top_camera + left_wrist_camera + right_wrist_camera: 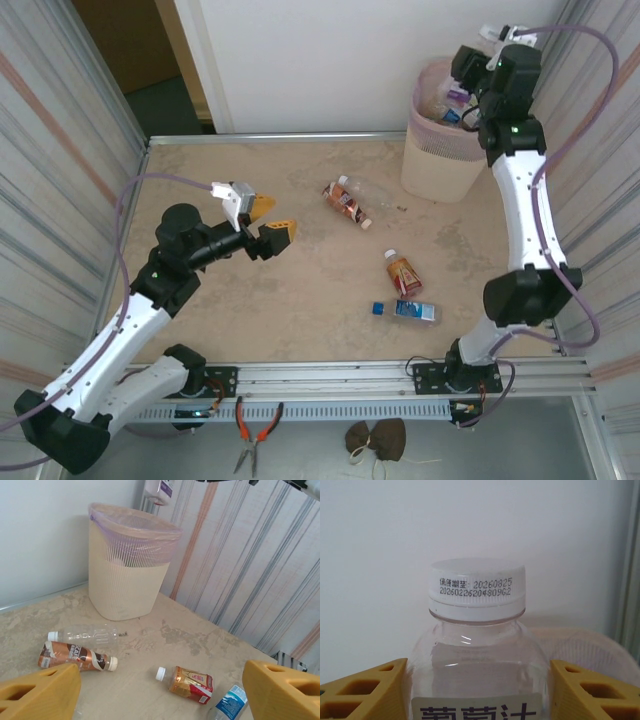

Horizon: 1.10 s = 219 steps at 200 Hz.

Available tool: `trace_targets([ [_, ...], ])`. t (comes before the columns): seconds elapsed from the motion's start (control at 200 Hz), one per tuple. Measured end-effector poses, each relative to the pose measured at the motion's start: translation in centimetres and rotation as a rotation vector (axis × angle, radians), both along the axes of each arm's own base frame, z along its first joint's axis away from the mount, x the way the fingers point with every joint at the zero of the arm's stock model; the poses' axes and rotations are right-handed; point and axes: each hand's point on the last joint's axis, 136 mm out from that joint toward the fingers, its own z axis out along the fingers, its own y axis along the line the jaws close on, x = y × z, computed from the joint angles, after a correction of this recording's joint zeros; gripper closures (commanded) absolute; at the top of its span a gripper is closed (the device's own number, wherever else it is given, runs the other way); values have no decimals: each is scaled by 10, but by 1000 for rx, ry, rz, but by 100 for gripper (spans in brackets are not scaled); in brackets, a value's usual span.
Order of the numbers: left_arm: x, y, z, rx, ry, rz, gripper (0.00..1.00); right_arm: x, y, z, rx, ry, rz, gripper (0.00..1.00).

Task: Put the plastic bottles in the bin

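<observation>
Right wrist view is showing the clear bottle very close: it is wearing a white cap with a printed date code, and a white label with purple characters is starting at the lower edge. The right gripper is clamping it, one yellow finger pressing on each side of the body. In the top external view this gripper is hanging over the mouth of the bin, which is standing at the far right corner of the table, near the wall. A pinkish bag is folding over its rim; something blue is lying inside; what else is in there I cannot tell. Four more bottles are lying on the table in front of the bin: a bare bottle just beside a brown bottle, then a red bottle and a blue bottle. The left gripper is hovering above the table with jaws apart, holding nothing.
</observation>
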Motion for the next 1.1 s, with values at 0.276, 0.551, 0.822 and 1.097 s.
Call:
trace_targets([
  [0.276,1,1,-1,3,4,10,16,52,-61,-15,-84,50,-101,46],
  [0.551,2,1,-5,11,17,11,16,78,-91,-81,-96,229,-135,47],
  [0.822,4,0,-8,16,26,11,16,80,-98,-139,-81,405,-123,47],
  [1.097,5,-1,-10,19,34,8,16,80,-101,-140,-73,416,-117,32],
])
